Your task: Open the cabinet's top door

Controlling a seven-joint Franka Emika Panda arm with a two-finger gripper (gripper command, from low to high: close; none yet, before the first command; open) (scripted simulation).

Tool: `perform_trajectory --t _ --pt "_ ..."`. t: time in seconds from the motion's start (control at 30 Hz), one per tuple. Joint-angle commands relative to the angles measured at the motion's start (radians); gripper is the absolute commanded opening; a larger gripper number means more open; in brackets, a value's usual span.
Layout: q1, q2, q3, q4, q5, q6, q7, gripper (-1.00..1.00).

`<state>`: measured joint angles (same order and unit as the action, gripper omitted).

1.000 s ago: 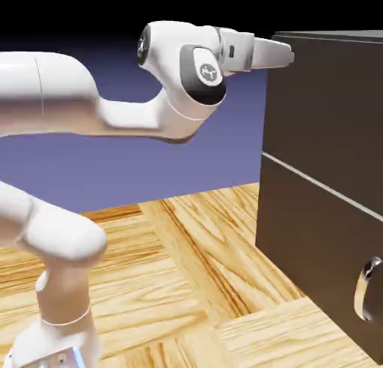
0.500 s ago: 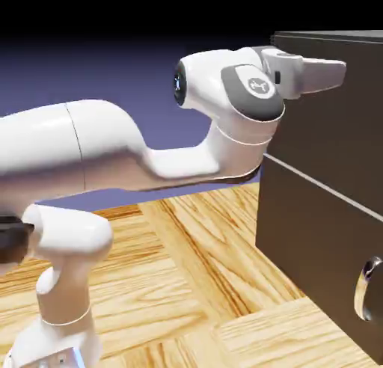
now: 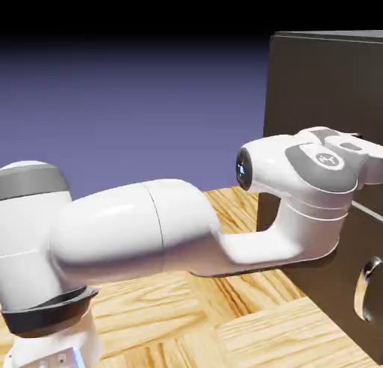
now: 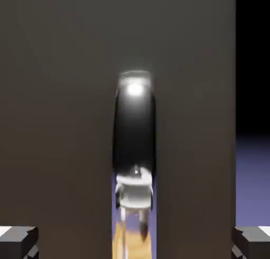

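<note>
Backdrop: blue-violet behind, pale wooden floor (image 3: 187, 284) below.
Cabinet: the cabinet (image 3: 314, 75) stands at the exterior view's right, dark grey-brown, matte, boxy.
Top door: the top door (image 4: 58, 95) fills the hand view, flat, and looks shut.
Handle: its curved silver handle (image 4: 135, 142) sits dead centre, glinting, mirroring the scene.
Tool: the tool (image 4: 135, 242) is released, tips spread wide either side of the handle, nothing grasped.
Why: lined up level with the door, probably to straddle the handle before clenching.
</note>
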<state>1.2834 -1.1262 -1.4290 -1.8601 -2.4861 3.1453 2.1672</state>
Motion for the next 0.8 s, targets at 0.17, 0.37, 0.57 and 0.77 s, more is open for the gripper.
perform_trajectory --t 0.17,0.37,0.57,0.77 --pt "0.066 -0.003 -0.018 0.046 -0.003 -0.032 -0.005 -1.0" --pt "-0.115 -0.046 0.101 -0.171 -0.057 -0.191 0.051 -1.0" --pt "-0.306 -0.072 0.218 -0.389 -0.068 -0.343 0.108 -1.0" --pt "-0.509 -0.099 0.355 -0.606 -0.027 -0.492 0.154 -1.0"
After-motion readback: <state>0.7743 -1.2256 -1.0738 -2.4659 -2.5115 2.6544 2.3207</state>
